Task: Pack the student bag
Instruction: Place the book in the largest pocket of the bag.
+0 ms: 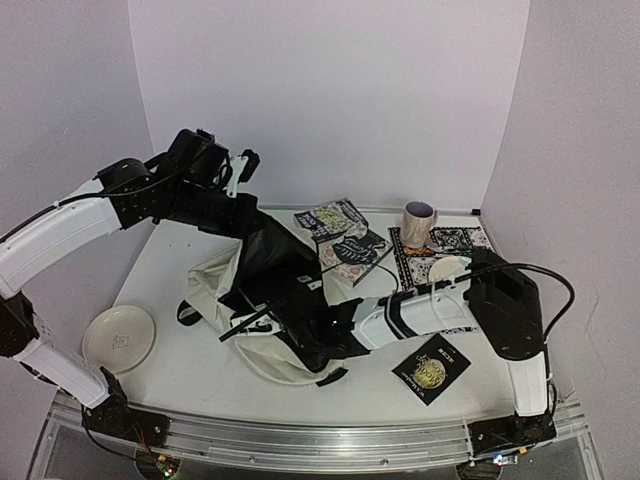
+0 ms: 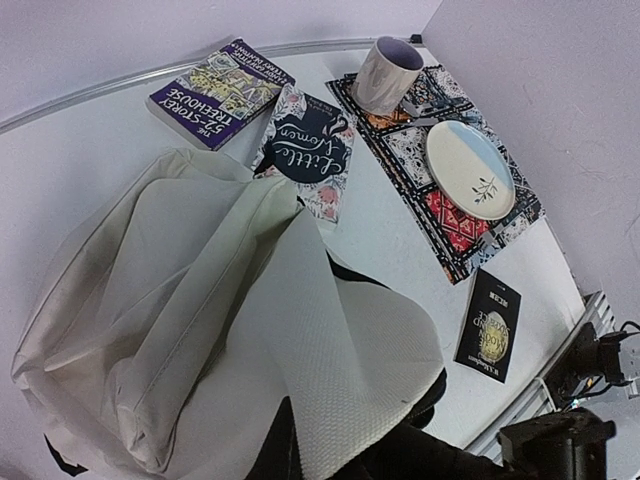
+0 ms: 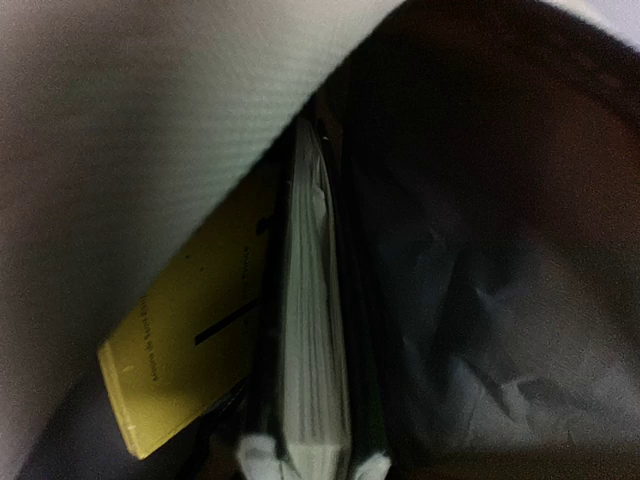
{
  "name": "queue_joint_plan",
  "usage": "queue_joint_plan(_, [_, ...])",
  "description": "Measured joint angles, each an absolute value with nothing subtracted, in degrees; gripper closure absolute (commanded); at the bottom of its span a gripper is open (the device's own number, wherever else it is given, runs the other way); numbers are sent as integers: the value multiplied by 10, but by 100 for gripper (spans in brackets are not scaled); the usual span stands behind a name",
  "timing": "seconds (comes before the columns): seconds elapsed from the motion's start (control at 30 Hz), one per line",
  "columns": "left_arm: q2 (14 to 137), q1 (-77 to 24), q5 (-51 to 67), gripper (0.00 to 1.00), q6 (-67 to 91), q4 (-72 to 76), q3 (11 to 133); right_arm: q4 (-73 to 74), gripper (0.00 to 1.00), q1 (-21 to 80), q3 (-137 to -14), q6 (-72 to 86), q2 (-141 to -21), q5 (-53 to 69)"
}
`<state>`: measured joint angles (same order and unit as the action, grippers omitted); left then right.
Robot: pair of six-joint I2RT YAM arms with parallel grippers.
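Observation:
The cream student bag (image 1: 215,285) lies open at the table's left-centre; it also fills the lower left of the left wrist view (image 2: 150,300). My left gripper (image 1: 252,218) is shut on the bag's upper flap and holds it up, showing the black lining. Its fingers are mostly hidden under the fabric in the left wrist view. My right gripper (image 3: 315,462) is deep inside the bag, shut on a book (image 3: 315,330) held page-edge up. A yellow book (image 3: 190,340) lies just left of it inside the bag. In the top view the right gripper is hidden by the bag.
Two books (image 1: 330,217) (image 1: 355,250) lie behind the bag. A mug (image 1: 419,222) and a small plate (image 1: 450,268) sit on a patterned mat (image 1: 440,240) at the right. A black book (image 1: 432,367) lies front right, a cream plate (image 1: 118,337) front left.

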<state>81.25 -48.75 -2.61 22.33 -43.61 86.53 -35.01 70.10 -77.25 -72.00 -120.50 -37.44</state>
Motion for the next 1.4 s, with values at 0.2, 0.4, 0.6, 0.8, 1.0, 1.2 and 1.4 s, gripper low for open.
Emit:
queue_joint_plan(0.2, [790, -488, -30, 100, 224, -441, 850, -362, 87, 680, -832, -729, -1258, -379])
queue_joint_plan(0.4, [787, -488, -36, 100, 225, -439, 840, -281, 51, 675, -869, -652, -1266, -359])
queue_joint_plan(0.6, [787, -488, -47, 100, 225, -439, 839, -151, 30, 683, -870, -540, -1240, -287])
queue_joint_plan(0.8, [791, -488, -53, 100, 226, -439, 839, -70, 21, 688, -875, -447, -1190, -219])
queue_joint_plan(1.0, [792, -488, -59, 100, 226, -430, 827, -34, 18, 689, -875, -370, -1130, -170])
queue_joint_plan(1.2, [792, -488, -62, 100, 229, -411, 785, -20, 12, 689, -822, -289, -1045, -138])
queue_joint_plan(1.4, [792, -487, -66, 99, 244, -385, 717, -1, 12, 678, -750, -194, -970, -109])
